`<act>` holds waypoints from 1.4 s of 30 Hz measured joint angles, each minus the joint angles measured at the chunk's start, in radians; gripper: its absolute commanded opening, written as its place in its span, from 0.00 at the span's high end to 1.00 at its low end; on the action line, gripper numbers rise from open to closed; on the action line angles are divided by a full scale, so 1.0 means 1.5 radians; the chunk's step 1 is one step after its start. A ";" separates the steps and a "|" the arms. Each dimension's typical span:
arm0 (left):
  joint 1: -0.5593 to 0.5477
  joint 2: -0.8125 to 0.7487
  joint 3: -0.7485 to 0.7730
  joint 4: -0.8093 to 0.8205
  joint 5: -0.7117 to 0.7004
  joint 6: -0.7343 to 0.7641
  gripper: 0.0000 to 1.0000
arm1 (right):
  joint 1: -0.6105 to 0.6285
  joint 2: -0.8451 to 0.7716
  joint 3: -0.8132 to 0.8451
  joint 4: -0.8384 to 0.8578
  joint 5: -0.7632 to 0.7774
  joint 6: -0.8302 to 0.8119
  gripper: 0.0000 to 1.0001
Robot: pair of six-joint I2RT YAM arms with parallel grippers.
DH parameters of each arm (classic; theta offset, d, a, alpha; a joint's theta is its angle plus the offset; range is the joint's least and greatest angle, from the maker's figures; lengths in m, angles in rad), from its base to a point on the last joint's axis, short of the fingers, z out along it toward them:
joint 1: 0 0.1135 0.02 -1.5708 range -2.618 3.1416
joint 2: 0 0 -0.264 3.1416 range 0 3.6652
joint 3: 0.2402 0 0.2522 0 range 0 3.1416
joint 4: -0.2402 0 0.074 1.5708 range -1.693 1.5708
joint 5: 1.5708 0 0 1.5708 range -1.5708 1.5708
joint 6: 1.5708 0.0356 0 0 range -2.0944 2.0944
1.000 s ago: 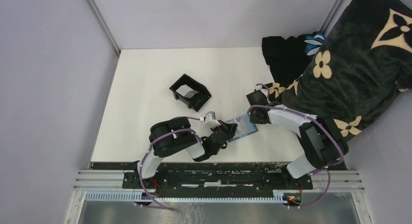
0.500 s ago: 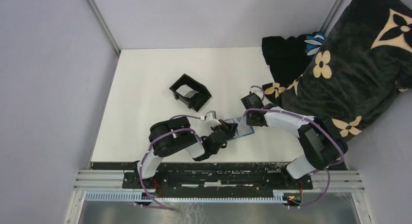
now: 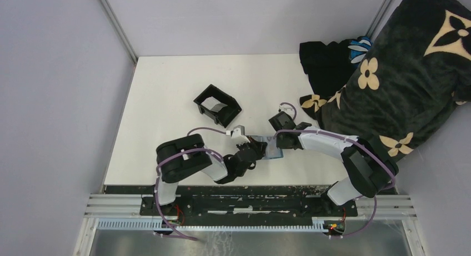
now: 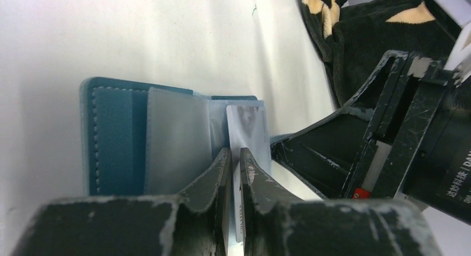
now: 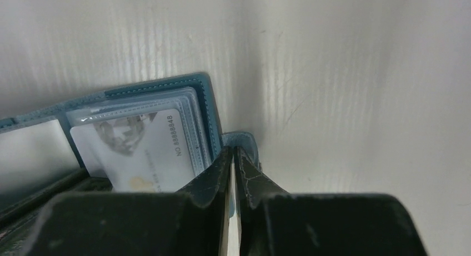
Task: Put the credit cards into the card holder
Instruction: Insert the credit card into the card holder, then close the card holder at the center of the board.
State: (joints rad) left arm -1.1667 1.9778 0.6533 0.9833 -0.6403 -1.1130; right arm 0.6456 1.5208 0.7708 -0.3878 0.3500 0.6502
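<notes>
While the card holder (image 4: 114,139) lies open on the white surface (image 4: 139,34) between my arms, my left claw (image 4: 234,153) is nearly closed, pinching the near edge of a credit card (image 4: 247,125). The card's far end sits among the holder's clear sleeves (image 4: 178,139). My right claw (image 5: 233,150) is pinched almost shut on the holder's teal edge, just beside them.
</notes>
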 measured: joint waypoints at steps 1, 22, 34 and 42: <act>0.000 -0.016 -0.006 -0.015 -0.001 0.006 0.78 | 0.002 -0.002 0.000 -0.002 -0.005 0.001 0.88; 0.000 -0.320 -0.108 -0.262 -0.109 0.089 0.63 | 0.015 -0.021 0.000 -0.026 -0.041 0.005 0.87; 0.003 -0.323 -0.157 -0.365 -0.151 0.027 0.70 | 0.015 -0.021 0.000 -0.025 -0.043 0.005 0.86; 0.016 -0.279 -0.157 -0.361 -0.129 0.026 0.90 | 0.015 -0.021 0.000 -0.025 -0.048 0.005 0.86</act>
State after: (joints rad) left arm -1.1423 1.5597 0.4175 0.4412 -0.8345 -1.0740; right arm 0.6678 1.4895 0.7704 -0.4255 0.2787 0.6575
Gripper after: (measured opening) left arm 0.138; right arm 0.136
